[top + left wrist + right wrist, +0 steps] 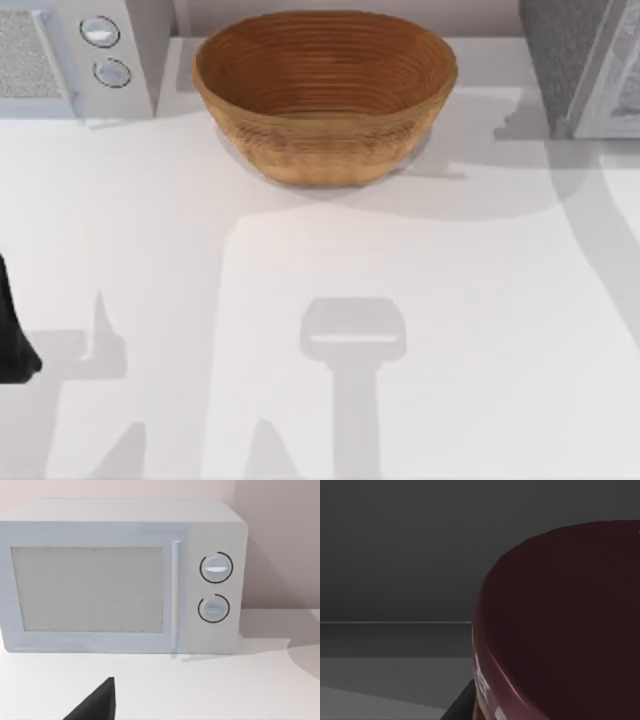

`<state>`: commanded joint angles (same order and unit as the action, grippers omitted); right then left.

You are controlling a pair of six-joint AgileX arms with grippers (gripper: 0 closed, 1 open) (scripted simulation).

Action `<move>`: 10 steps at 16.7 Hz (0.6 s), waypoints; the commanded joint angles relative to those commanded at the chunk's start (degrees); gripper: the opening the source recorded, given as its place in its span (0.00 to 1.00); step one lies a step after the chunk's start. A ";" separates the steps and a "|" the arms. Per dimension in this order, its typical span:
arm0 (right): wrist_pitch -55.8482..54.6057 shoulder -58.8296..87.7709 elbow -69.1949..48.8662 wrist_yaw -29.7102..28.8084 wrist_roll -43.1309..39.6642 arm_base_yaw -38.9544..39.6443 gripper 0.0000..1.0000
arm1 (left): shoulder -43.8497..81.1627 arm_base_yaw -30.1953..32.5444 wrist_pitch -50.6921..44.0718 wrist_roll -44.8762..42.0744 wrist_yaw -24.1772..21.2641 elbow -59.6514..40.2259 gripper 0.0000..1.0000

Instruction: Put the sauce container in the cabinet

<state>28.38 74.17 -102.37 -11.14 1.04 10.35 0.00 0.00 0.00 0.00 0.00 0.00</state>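
1. The jar (560, 625) looms in the right wrist view, its dark maroon lid at the right of the frame, with a dim grey interior behind it: a back wall, a pale horizontal edge and a floor. By that, the jar is judged to be inside the cabinet (585, 60), or at its mouth.
2. A dark sliver beneath the jar may be a finger of the right gripper. Whether it clasps the jar, or how wide it stands, cannot be told.
3. In the top view the cabinet sits at the upper right corner, grey speckled with a pale framed door.
4. The step in hand is judged to be the setting down. Done well, the jar goes low and level onto the cabinet floor, then the arm draws straight back without nudging it.
5. The bowl (325, 95) stands at upper centre, the microwave (70, 55) at upper left.
6. The left arm (12, 330) idles at the left edge. Its fingers' spread cannot be told.
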 joint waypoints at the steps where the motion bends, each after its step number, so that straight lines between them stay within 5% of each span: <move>1: 0.59 1.49 -2.03 -0.13 -0.03 0.29 0.00 | 0.00 0.00 0.00 0.00 0.00 0.00 1.00; 10: 1.27 4.06 -4.96 -0.08 -0.03 -0.01 0.00 | 0.00 0.00 0.00 0.00 0.00 0.00 1.00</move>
<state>29.64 78.23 -107.33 -11.21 1.01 10.34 0.00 0.00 0.00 0.00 0.00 0.00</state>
